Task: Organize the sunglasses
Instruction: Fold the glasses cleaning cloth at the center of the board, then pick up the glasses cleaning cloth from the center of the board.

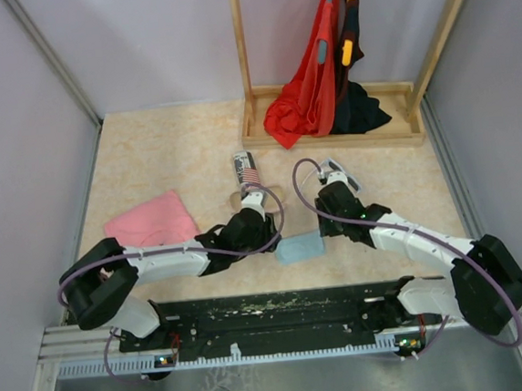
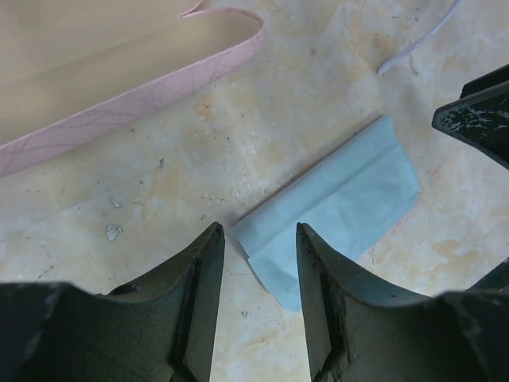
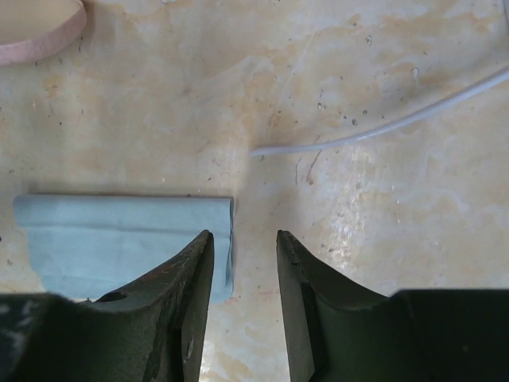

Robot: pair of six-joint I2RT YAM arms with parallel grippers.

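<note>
- The right tool is hanging released, its jaws apart with nothing between them. It is sitting low over the table, just beside the right end of the folded blue cloth.
- The left tool is also standing released and empty, its tips straddling one corner of the cloth without pinching it.
- Of the sunglasses, only a thin pale temple arm is showing up close, lying on the table just beyond the right tool and running off to the right. The rest, a white frame with dark lenses, is showing just beyond the right tool in the top view.
- The open pink case is lying near the cloth, on its far left, with its beige inside facing up.
- The step in hand is probably grasping the blue cloth with both tools. Doing it well means:
  - reaching for the edges of the cloth rather than the springy temple tip;
  - closing gently and keeping the tips from scraping the table;
  - moving the left tool together with the right so neither is dragging the cloth away.
</note>
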